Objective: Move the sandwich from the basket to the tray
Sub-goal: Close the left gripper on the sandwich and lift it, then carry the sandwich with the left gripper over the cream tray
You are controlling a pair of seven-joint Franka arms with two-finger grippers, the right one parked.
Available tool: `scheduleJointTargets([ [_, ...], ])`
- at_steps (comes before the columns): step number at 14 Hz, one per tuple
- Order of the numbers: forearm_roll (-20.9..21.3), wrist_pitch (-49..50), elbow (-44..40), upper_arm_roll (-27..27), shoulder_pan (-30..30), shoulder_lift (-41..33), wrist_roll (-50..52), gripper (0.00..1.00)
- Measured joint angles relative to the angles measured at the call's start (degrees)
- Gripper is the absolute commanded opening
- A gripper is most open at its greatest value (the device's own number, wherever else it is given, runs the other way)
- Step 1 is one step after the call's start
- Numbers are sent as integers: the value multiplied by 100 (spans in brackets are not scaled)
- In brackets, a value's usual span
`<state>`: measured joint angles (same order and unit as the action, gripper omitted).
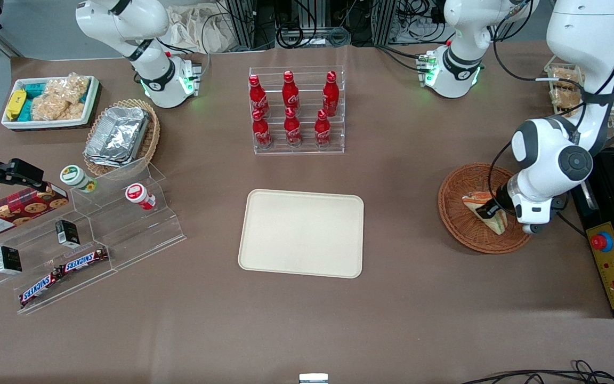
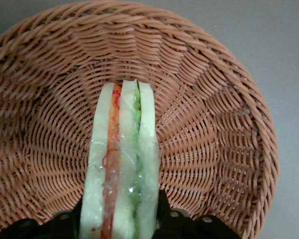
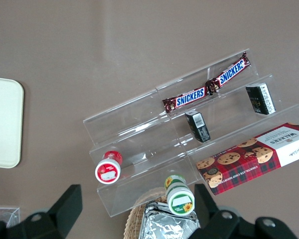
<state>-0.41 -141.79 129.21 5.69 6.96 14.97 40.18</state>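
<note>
The sandwich (image 1: 473, 202), a pale wedge with orange and green layers under clear wrap, is in the round reddish-brown basket (image 1: 452, 216) toward the working arm's end of the table. My left gripper (image 1: 491, 211) is down in the basket, shut on the sandwich. In the left wrist view the sandwich (image 2: 122, 154) stands on edge between the black fingers (image 2: 162, 209), which press on both bread faces, with the basket's weave (image 2: 214, 124) around it. The cream-beige tray (image 1: 301, 233) lies flat and bare mid-table; its edge also shows in the right wrist view (image 3: 5, 122).
A clear rack of red cola bottles (image 1: 296, 109) stands farther from the camera than the tray. A black control box with a red button (image 1: 613, 266) lies beside the basket. A clear stepped stand with snacks (image 1: 88, 234), a foil-container basket (image 1: 120, 136) and a white snack box (image 1: 48, 101) are toward the parked arm's end.
</note>
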Motion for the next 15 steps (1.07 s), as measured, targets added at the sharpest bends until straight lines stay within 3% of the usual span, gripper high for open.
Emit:
scheduleJointTargets([
  [2,8,143,-115,27,-5,-105,-121,0],
  [4,8,950,-489,131,-21,-419,-274,0],
  [8,-6,2131,-1300,1160,-63,-868,-186,0],
  [12,93,1549,-1302,2530,-155,-625,186,0],
  [15,839,113,-1262,2828,-594,143,223,0],
])
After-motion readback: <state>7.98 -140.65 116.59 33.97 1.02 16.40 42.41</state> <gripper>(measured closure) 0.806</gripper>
